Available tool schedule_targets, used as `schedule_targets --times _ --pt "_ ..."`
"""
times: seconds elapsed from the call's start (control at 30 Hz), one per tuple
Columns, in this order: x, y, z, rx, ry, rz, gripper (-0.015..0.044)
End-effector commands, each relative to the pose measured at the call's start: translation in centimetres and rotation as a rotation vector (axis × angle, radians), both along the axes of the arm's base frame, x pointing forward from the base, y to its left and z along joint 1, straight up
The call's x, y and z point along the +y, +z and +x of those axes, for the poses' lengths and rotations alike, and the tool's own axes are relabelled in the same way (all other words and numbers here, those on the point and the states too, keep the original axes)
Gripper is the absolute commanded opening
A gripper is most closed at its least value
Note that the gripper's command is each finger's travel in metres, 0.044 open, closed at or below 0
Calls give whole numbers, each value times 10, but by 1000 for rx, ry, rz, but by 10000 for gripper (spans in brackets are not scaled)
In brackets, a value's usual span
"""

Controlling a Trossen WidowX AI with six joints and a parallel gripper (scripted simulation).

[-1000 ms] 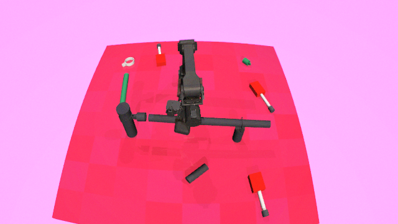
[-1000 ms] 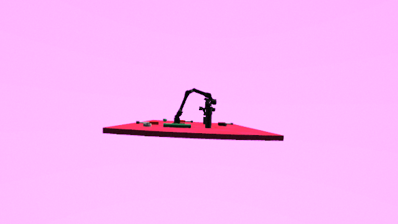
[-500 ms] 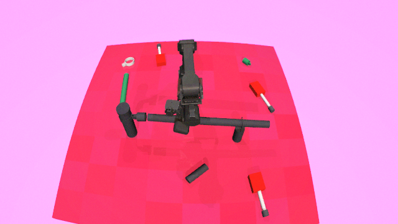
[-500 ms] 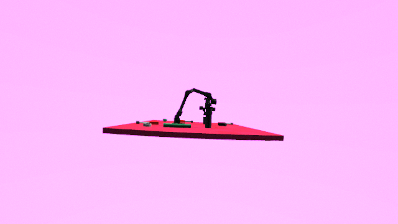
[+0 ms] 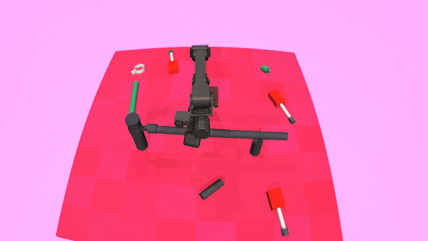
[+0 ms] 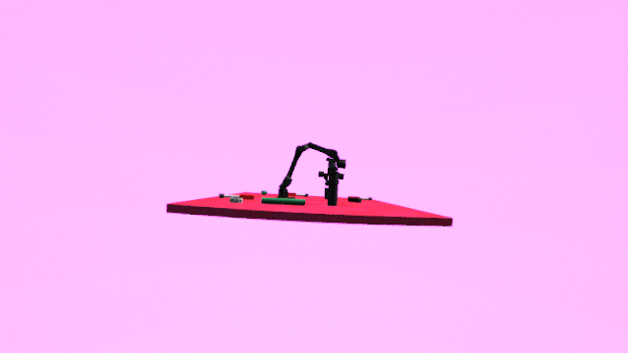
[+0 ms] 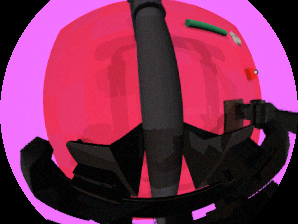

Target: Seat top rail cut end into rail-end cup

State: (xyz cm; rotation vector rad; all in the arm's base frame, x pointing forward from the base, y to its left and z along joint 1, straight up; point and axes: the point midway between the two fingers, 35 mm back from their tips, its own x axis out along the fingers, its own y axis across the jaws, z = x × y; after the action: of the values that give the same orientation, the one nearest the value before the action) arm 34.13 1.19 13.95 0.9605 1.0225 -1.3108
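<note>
The dark top rail (image 5: 234, 133) (image 7: 159, 85) runs level through the loop cap (image 5: 260, 134) on the short post (image 5: 256, 148). Its left end meets the rail-end cup (image 5: 152, 128) (image 7: 149, 10) beside the big post (image 5: 138, 138) (image 6: 333, 188). The end is inside the cup's mouth; how deep is hidden. The cup hangs high, near the post cap (image 5: 132, 119); the band itself is hardly visible. My gripper (image 5: 191, 131) (image 7: 159, 124) is shut on the rail, left of its middle, with a finger on each side. The arm partly hides the grip in the top view.
A green rod (image 5: 134, 97) (image 7: 206, 27) lies behind the big post, with a pale ring clamp (image 5: 139, 69) beyond. A dark sleeve (image 5: 211, 189) lies in front. Red-headed tools (image 5: 172, 67) (image 5: 277, 98) (image 5: 275, 199) and a green piece (image 5: 265, 69) lie around.
</note>
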Motion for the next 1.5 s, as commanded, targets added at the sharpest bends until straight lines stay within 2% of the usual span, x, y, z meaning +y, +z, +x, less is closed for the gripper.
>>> schedule_targets --times 0.0,1.47 --pt "-7 4 0 -7 0 -18 0" --pt "-1 0 0 0 1 0 0"
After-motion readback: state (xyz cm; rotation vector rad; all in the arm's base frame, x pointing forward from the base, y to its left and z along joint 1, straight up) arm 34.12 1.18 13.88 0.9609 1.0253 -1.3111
